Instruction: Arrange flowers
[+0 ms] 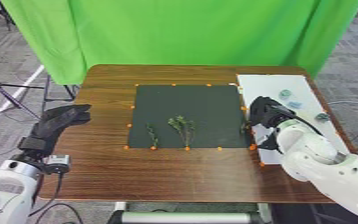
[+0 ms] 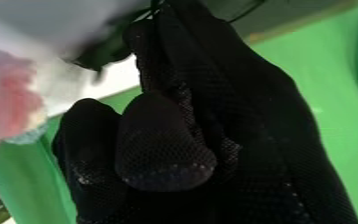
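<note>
Green backdrop (image 1: 202, 35) | right hand (image 1: 266, 111) curled, apparently pinching leafy sprig (image 2: 107, 49) | left hand (image 1: 62, 118) relaxed

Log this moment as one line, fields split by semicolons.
task: arrange flowers; right hand: pinching leafy stem, by dark mat; left hand: open, left of mat; green sprigs: lying on mat

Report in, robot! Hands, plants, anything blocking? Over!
Left hand open at table's left edge. Right hand over white board. Green sprigs on dark mat, nothing atop them.
</note>
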